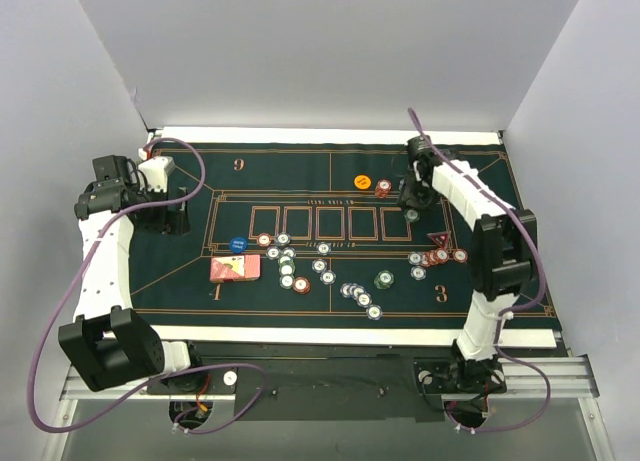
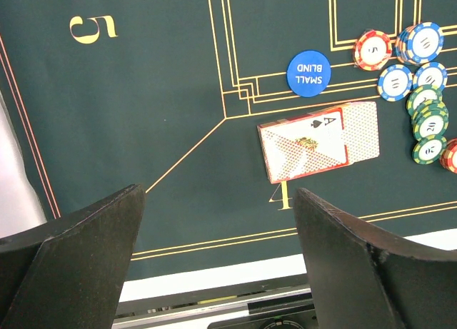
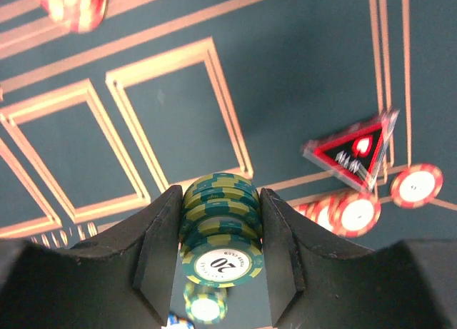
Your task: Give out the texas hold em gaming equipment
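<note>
Clamping stacked green, cream-edged chips (image 3: 220, 261) marked 20, right end effector (image 3: 220, 208), left end effector (image 2: 218, 229) wide apart

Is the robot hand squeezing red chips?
No, the right gripper is clamped on a stack of green chips, and the front one is marked 20.

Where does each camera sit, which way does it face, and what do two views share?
Top external: above and behind, looking down on the felt mat; left arm and right arm show.
Left wrist: looks down past open left jaws at playing cards.
Right wrist: looks down past right jaws gripping green chips.
Shared: top and left wrist both show those cards.
</note>
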Motion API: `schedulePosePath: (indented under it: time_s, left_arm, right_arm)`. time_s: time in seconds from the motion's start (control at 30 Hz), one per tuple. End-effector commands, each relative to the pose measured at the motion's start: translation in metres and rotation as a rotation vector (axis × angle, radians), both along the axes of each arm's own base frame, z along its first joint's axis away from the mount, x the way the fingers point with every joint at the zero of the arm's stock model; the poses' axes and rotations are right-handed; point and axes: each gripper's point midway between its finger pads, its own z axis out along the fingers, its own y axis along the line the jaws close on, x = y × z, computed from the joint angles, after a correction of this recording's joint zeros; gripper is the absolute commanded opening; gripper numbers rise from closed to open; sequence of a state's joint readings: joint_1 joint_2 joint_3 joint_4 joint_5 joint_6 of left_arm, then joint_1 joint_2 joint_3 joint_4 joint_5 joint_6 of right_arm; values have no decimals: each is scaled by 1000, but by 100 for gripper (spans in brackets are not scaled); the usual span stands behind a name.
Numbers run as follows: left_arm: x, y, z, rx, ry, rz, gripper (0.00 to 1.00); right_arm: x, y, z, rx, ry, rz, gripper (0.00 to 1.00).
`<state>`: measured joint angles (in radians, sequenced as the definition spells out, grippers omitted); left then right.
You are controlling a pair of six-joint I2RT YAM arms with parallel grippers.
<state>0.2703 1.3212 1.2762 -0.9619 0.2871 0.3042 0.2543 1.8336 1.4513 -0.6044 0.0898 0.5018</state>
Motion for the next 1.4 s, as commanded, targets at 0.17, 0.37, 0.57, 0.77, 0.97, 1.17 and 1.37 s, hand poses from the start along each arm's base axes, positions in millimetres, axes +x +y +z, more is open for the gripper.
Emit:
schedulePosePath:
  time_s: [0.17,0.37,0.57,0.77,0.97,1.17,1.37]
  left_arm:
    - [10,2,5,1,-29,-20,96]
    - [14,2,4,-8,-25,-17,96]
    - [13,2,6,-5,-30,-18,96]
    - [11,2,3,-4,-22,-16,96]
    - [9,1,5,-9,-26,-11,96]
    - [8,2,8,-3,-30,-6,96]
    - [7,-1,10,-16,-35,-7,96]
  right_arm:
    - [80,-60,-5,-13,-31,-218,32]
    - [105,-78,-38,-33,25,-261,32]
    - [117,-90,-64,-26,74,-289,33]
    - [123,-94,-64,-20,80,-282,58]
    - [119,-88,-15,-42,-21,-267,72]
    - [77,-48,51,-46,-166,-194,75]
    - [-15,16,27,-44,-96,15,78]
